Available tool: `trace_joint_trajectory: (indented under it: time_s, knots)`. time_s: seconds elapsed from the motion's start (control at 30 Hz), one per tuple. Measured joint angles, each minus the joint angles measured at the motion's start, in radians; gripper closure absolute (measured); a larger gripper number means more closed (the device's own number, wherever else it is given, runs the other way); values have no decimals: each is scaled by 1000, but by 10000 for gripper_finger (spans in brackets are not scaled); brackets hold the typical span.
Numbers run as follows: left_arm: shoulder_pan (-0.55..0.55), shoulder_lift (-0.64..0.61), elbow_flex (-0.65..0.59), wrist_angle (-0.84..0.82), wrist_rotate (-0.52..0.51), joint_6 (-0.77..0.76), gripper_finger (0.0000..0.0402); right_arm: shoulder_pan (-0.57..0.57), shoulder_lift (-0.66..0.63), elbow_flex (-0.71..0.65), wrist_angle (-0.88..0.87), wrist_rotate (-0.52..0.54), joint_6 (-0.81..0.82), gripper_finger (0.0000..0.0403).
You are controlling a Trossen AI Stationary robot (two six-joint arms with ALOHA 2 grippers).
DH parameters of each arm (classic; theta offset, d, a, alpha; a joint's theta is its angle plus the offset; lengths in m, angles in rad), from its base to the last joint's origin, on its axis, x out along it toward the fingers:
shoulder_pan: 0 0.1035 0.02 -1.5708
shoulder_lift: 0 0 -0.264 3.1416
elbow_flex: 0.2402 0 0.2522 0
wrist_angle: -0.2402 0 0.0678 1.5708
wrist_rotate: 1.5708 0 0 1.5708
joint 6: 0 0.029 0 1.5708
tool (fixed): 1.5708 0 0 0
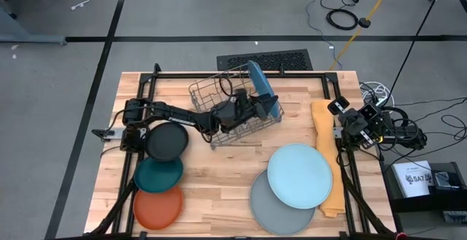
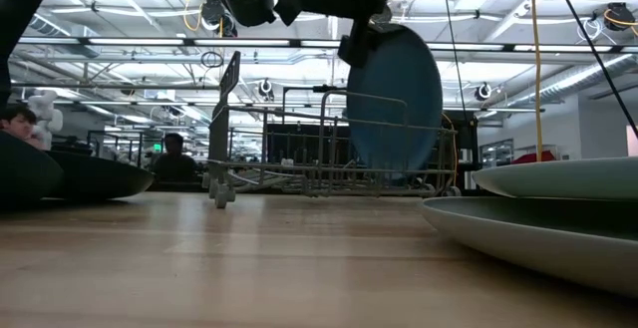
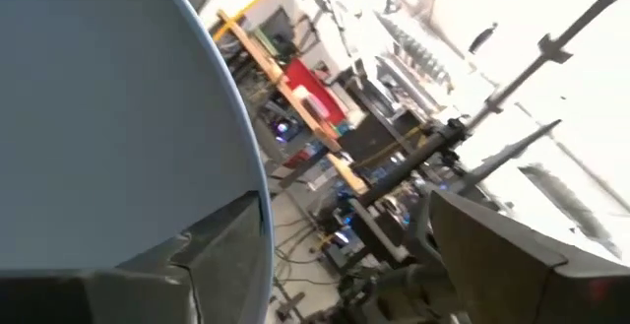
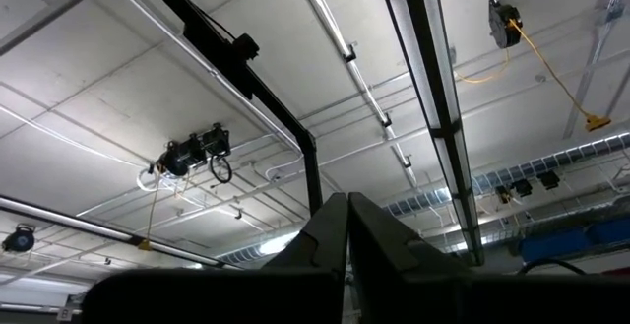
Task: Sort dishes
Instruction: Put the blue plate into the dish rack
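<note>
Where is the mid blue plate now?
In the high view, the mid blue plate stands on edge in the wire rack, at the table's far middle, beside the left gripper.

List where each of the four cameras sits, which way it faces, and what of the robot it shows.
High view: overhead, looking straight down; both arms, left gripper at the wire rack, right gripper parked at the table's right edge.
Low view: at tabletop height, looking level across; left arm reaches in from above.
Left wrist view: looks past its open fingers beside the mid blue plate.
Right wrist view: looks up at the ceiling past shut fingers.
Shared: high, low and left wrist views show the mid blue plate upright in the rack.
</note>
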Motion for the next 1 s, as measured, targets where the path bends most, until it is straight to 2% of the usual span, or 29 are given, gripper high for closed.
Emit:
trace_joint_trajectory:
  time_s: [0.2, 0.47, 0.7, 1.0]
  knots:
    - [23, 0, 0, -23, 47, -1, 107, 0, 0, 0, 0, 0, 0, 397]
    - [58, -8, 32, -333, 59, -41, 107, 0, 0, 0, 0, 0, 0, 397]
    - [57, -9, 44, -394, 58, -29, 107, 0, 0, 0, 0, 0, 0, 397]
    - [56, -9, 149, -664, 107, 28, 107, 0, 0, 0, -2, 0, 0, 397]
